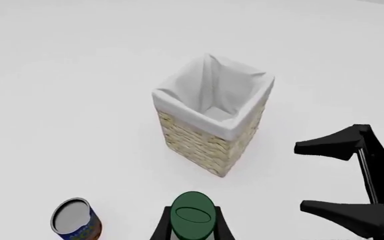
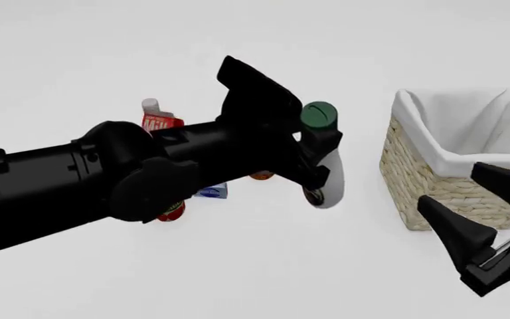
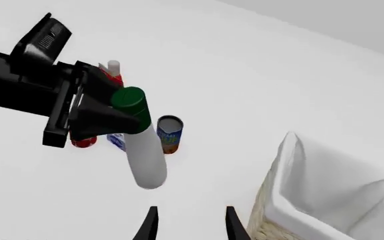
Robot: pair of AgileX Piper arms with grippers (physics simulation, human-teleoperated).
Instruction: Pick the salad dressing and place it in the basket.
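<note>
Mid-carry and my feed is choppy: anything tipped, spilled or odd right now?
Nothing stands out. The salad dressing hangs upright, off the table, gripped at the neck by the left gripper. The basket stands upright; the can too. The right gripper is open.

Across the whole scene, plain white table (image 2: 78,60), evenly lit. Toward the far left, upright, a red milk carton (image 2: 157,121) with white lettering and a grey cap; in the right wrist view only its top part visible (image 3: 112,70). Nearer than the carton and a little to its right, standing upright, a can (image 3: 169,134) with a silvery top and a blue-and-orange label; seen from above in the left wrist view (image 1: 76,222). Just left of the can, a small blue-and-white box (image 3: 116,141), mostly hidden. Left of that box, a red item (image 3: 83,143), largely hidden, kind not clear.
</note>
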